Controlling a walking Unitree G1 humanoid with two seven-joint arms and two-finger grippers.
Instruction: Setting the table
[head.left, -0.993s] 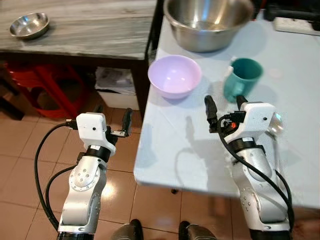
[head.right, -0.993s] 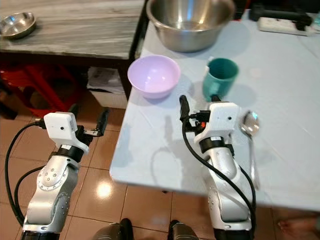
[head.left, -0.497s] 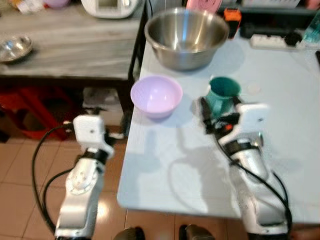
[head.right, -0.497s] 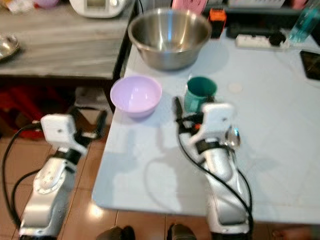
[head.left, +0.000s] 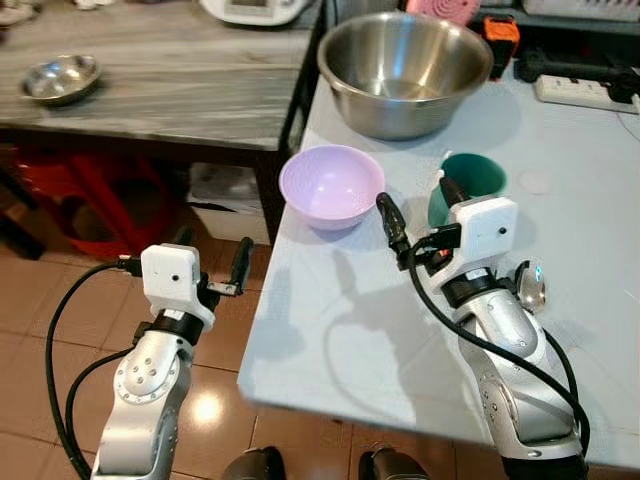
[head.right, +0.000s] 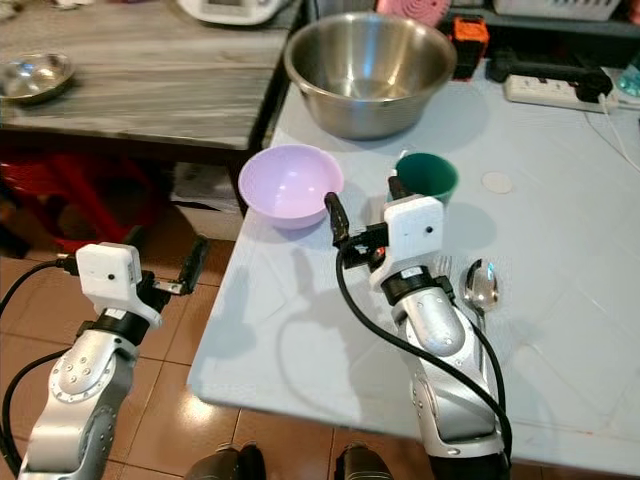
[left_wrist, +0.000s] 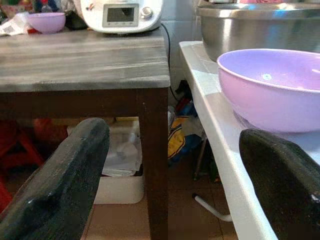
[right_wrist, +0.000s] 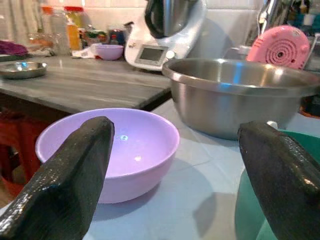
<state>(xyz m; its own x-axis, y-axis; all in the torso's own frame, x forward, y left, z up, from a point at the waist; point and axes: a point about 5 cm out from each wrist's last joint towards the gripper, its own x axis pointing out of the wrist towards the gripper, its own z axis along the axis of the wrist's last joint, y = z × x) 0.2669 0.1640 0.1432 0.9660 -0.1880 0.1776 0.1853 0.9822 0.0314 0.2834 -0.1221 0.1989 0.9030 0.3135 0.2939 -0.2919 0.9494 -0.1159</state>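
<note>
Kitchen corner: pale blue table on a tiled floor, grey wood-top counter to its left.

Table-setting pieces sit at the table's left end. Lilac bowl is near the left edge. Green mug is just beside it to the right, with your right wrist housing partly hiding it. A spoon and fork lie by the right forearm. The big steel mixing bowl is behind them, and a power strip sits at the back.

Right gripper is over the table, fingers spread wide and holding nothing. In its wrist view one finger lines up with the lilac bowl and the other sits in front of the mug rim. So it's aimed at the gap between the two, not committed to either.

Left gripper hovers off the table over the floor, also spread and empty, pointing at the table edge.

Risks as I read it:
- Push straight ahead and you nudge bowl or mug instead of straddling one. Pick a target and re-centre first.
- The bowl is close to the edge, so a shove leftward could tip it off.
- The right forearm is close to the spoon and fork. Swing the elbow and you'll sweep them.
</note>
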